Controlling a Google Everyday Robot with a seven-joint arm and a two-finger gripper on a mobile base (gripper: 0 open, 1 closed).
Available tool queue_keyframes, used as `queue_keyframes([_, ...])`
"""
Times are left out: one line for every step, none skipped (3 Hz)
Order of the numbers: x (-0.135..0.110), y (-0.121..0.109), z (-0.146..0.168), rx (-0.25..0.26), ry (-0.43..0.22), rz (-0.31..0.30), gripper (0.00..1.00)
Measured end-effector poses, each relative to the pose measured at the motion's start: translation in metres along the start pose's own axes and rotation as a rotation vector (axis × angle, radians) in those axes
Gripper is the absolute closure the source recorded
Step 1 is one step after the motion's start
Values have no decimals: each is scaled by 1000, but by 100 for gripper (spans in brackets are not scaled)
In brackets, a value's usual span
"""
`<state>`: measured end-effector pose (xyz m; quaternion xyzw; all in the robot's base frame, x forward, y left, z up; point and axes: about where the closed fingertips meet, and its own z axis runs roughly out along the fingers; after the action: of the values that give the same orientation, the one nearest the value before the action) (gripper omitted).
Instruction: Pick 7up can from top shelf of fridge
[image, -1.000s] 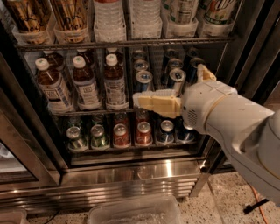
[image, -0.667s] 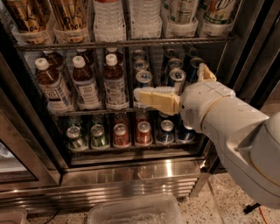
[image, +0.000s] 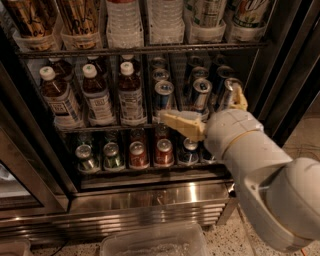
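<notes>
1. we see a dim, warm-toned scene; the fridge (image: 274, 75) interior is mostly in shadow, darkest along its black frame.
2. light seems to fall from above and in front: the white arm (image: 260, 165) is the brightest surface, shading off on its underside.
3. the tool (image: 202, 107), at the middle rack, shows its two tan fingers spread apart and evenly lit.
4. glare streaks run along the ribbed steel base (image: 150, 197).
5. small highlights sit on the can lids (image: 137, 148) of the lowest rack.
6. the plastic bin (image: 155, 242) at the bottom edge looks soft.
</notes>
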<state>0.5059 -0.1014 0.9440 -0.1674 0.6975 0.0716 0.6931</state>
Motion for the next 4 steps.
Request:
queue_keyframes([-16, 3, 2, 11, -58, 12, 0])
queue_keyframes([-16, 3, 2, 10, -58, 14, 0])
queue_keyframes([-13, 1, 10, 37, -59, 12, 0])
queue_keyframes([-12, -10, 21, 90, -100, -7, 0])
